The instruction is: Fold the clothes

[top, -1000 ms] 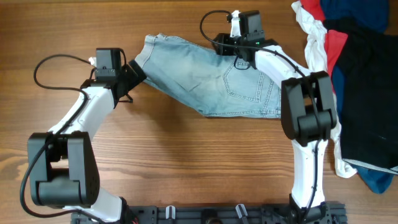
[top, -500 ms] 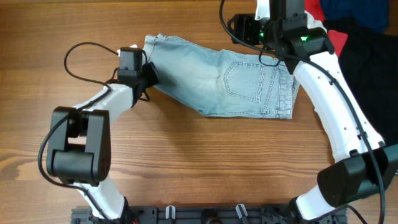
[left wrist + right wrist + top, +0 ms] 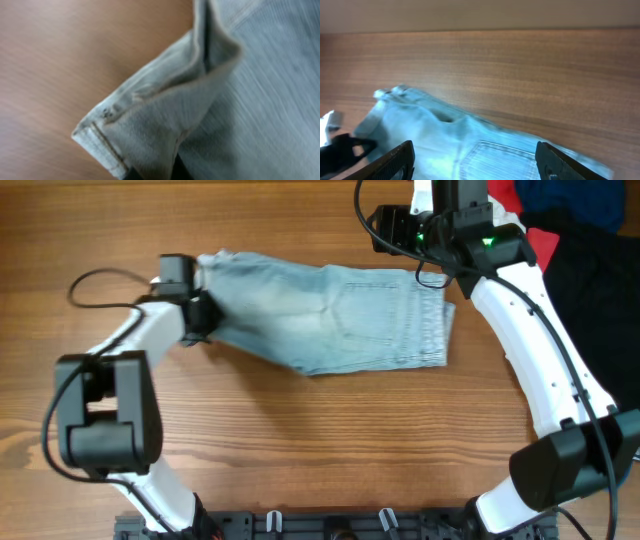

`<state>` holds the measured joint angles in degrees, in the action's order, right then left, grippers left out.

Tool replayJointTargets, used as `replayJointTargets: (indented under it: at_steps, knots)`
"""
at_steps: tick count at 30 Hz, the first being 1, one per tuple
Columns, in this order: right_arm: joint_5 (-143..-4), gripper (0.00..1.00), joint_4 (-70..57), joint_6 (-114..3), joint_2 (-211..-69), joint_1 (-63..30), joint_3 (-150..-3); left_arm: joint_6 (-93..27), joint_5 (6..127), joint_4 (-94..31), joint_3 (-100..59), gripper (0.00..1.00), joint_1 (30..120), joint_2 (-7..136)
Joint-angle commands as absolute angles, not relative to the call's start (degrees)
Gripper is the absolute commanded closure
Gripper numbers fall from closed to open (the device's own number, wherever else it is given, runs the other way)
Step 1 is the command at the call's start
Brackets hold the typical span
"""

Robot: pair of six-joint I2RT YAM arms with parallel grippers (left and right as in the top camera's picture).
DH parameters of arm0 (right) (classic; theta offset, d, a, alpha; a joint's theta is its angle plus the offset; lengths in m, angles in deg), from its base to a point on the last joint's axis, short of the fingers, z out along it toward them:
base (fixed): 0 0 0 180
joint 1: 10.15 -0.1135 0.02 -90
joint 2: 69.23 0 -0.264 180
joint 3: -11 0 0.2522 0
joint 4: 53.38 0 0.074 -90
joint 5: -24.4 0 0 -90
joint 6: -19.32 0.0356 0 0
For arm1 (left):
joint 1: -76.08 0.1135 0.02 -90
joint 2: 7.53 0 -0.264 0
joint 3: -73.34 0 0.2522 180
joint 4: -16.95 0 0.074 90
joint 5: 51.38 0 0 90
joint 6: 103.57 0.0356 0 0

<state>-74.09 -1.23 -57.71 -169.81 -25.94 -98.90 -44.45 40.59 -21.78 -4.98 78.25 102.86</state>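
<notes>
Pale blue denim shorts [image 3: 330, 315] lie flat across the middle of the table, back pocket up. My left gripper [image 3: 200, 317] is shut on the hemmed cuff at their left end. The left wrist view shows that cuff [image 3: 125, 130] folded and pinched between the dark fingers at the bottom edge. My right gripper [image 3: 392, 232] hovers above the shorts' far edge, open and holding nothing. In the right wrist view its two fingers [image 3: 395, 160] stand wide apart over the shorts [image 3: 470, 145].
A pile of other clothes [image 3: 585, 300], white, red, navy and black, covers the table's right side beside the right arm. Bare wood lies in front of the shorts and to their far left. A dark rail runs along the near edge [image 3: 330, 525].
My left gripper has shut on the cuff and drawn the shorts leftward, stretching them flatter. The right gripper lifted off the shorts and has moved only slightly in the last half second.
</notes>
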Motion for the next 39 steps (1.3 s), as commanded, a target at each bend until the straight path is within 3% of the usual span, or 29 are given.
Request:
replayJointTargets:
  at_steps: [1,3,5,7,8,12,16,17,18,20,26,30,33,34,35,36,37,39]
  knots:
    - [-76.78,0.22,-1.21,-55.68,-173.42,-25.92,-99.38,-50.5,35.54,-31.59,-0.1,0.96,87.63,108.08]
    - [-77.41,0.22,-1.21,-55.15,-174.03,-25.92,-99.38,-50.48,38.74,-33.41,-0.12,0.95,90.21,108.08]
    - [-77.69,0.22,-0.64,-53.99,-174.31,-25.92,-99.38,-49.3,43.96,-36.05,-0.12,0.83,92.44,108.08]
    - [-77.67,0.22,0.56,-54.06,-174.38,-25.92,-99.38,-44.45,48.75,-36.55,-0.12,0.49,92.72,108.08]
    - [-77.63,0.21,1.07,-54.26,-174.38,-25.92,-99.38,-42.72,50.41,-36.79,-0.56,0.39,92.72,107.95]
    - [-77.65,0.13,2.66,-55.52,-174.38,-25.92,-99.38,-28.95,51.65,-51.83,-10.85,0.33,92.48,104.78]
    - [-77.65,0.01,2.95,-55.52,-174.38,-25.92,-99.38,-25.69,51.22,-58.17,-15.44,0.29,92.44,100.52]
    - [-77.63,0.0,2.97,-55.55,-174.38,-25.9,-99.38,-25.01,51.22,-57.8,-15.55,0.25,92.33,98.9]
    - [-77.63,0.01,2.95,-55.55,-174.38,-25.85,-99.38,-23.97,51.17,-57.45,-15.55,0.11,92.33,98.09]
    - [-77.65,0.0,2.93,-55.55,-174.38,-25.26,-99.38,-22.5,49.9,-57.08,-15.55,0.05,92.33,96.65]
    - [-77.61,0.01,2.88,-55.72,-174.4,-24.26,-99.38,-19.46,48.18,-50.59,-15.53,0.13,92.33,95.84]
    - [-77.17,0.0,2.62,-57.25,-175.08,-24.26,-99.12,-18.26,48.2,-40.95,-15.27,0.25,92.33,98.49]
    - [-77.19,0.02,2.6,-57.23,-176.02,-24.26,-98.7,-18.22,48.18,-36.47,-15.27,0.41,92.33,100.78]
    - [-77.21,0.03,2.47,-57.19,-176.34,-24.26,-98.7,-17.52,48.18,-35.48,-15.27,0.54,92.31,101.85]
    - [-77.19,0.05,2.42,-57.19,-176.63,-24.26,-98.7,-16.91,48.13,-34.74,-15.27,0.77,92.02,103.03]
    - [-77.19,0.08,2.44,-57.19,-176.65,-24.26,-98.7,-16.86,48.05,-34.15,-15.27,0.87,91.67,104.3]
    - [-77.19,0.11,2.44,-57.19,-176.65,-24.26,-98.7,-16.77,47.39,-33.54,-15.27,0.95,91.17,105.87]
    - [-77.19,0.11,2.44,-57.16,-176.65,-24.26,-98.68,-16.8,44.55,-32.18,-15.27,0.96,89.66,109.2]
